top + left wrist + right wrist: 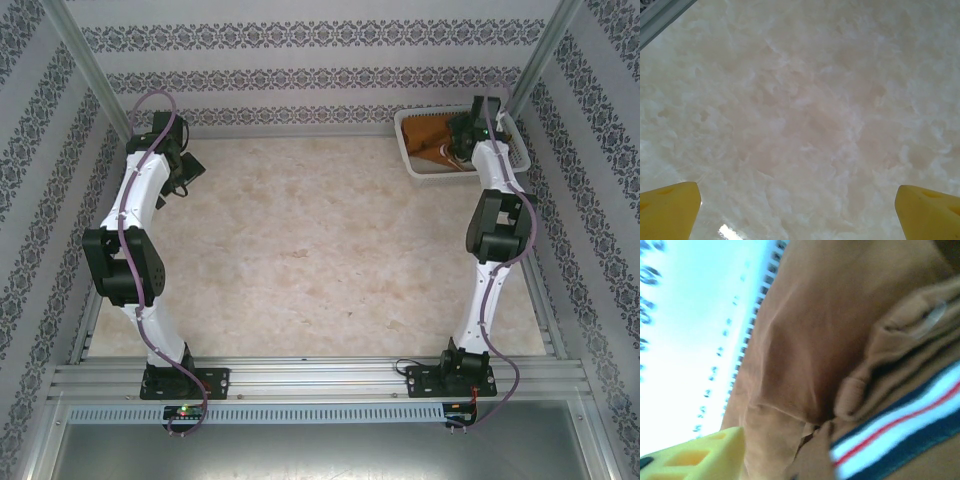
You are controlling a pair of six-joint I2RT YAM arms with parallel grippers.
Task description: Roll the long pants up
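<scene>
Top view, table [320,250]: a pale marbled top with patterned walls on 3 sides and both arm bases bolted at its 6 o'clock edge.
Top view, basket [404,140]: a white basket stood at about 1 o'clock on the table, close to the far right corner.
Top view, long pants [425,135]: rust-brown cloth lay bunched inside the basket, none of it on the table top.
Top view, left gripper [188,165]: it hung at about 10 o'clock, over bare table, well apart from the basket.
Top view, right gripper [460,135]: it reached down into the basket, on or just above the cloth; how wide its claw stood could not be told from here.
Left wrist, fingers [667,212]: 2 yellow tips sat at 7 and 5 o'clock of the picture, spread wide, with nothing between them but marbled table.
Left wrist, rail [660,15]: a grey metal strip crossed the corner at 11 o'clock.
Right wrist, cloth: the brown pants lay very close, in soft folds, against the slotted white basket wall at 9 o'clock.
Right wrist, button [934,315]: small and pale, at 2 o'clock on a folded flap.
Right wrist, waistband lining [905,432]: navy, white and red stripes ran at 4 o'clock.
Right wrist, finger [705,457]: 1 yellow tip at 7 o'clock, beside the cloth; grip and opening could not be told.
</scene>
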